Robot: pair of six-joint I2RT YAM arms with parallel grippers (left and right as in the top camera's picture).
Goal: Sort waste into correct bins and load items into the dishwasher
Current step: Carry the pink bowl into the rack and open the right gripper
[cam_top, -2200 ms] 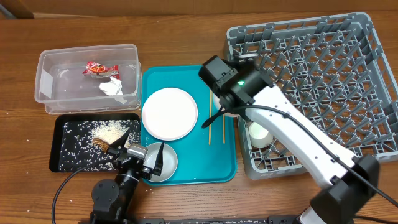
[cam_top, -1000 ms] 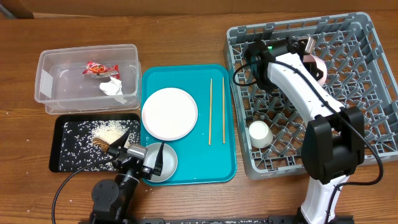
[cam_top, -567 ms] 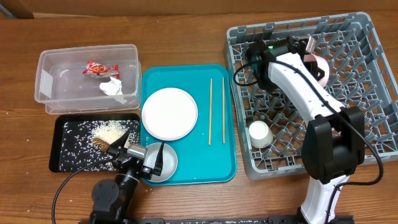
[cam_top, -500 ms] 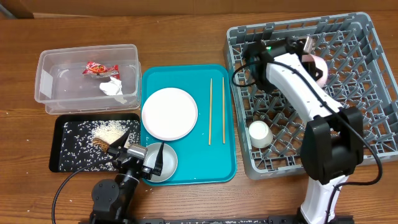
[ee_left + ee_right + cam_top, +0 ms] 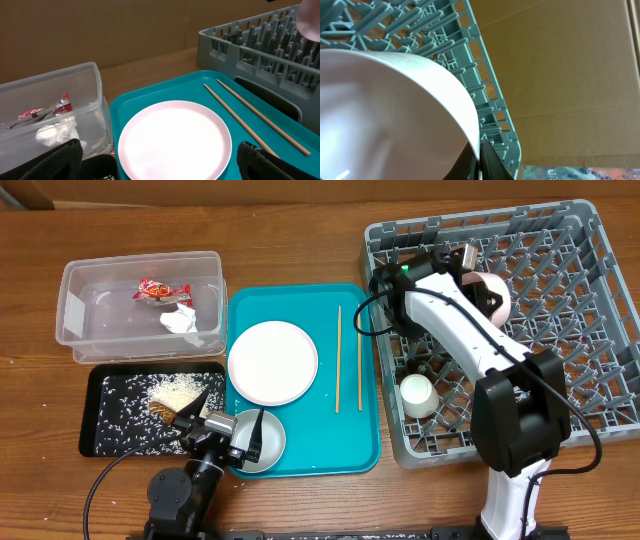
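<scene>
- Pink bowl (image 5: 490, 295): smooth, glossy, round and thin-walled. It is tipped on its side over the back-left part of the rack (image 5: 560, 330). You cannot tell whether it touches the pegs.
- Your right claw (image 5: 479, 161) pinches the bowl's rim, one finger inside and one outside. The bowl hangs just beyond the fingertips, and its pale curve fills the wrist view.
- The rack is grey moulded plastic, square, with a grid floor and rows of upright pegs.
- A small white cup (image 5: 416, 393) sits near the rack's front-left corner, apart from the bowl.
- Your left claw (image 5: 225, 425) is spread wide and holds nothing. It sits at the teal tray's (image 5: 350, 440) front-left corner, beside the grey bowl (image 5: 262, 442).
- On the teal tray, a flat white plate (image 5: 272, 362) lies left of two thin wooden chopsticks (image 5: 348, 358).
- The clear tub (image 5: 90, 330) holds a crinkled red wrapper (image 5: 157, 290) and a crumpled tissue (image 5: 180, 318).
- The black tray (image 5: 100, 430) carries scattered rice (image 5: 178, 390).
</scene>
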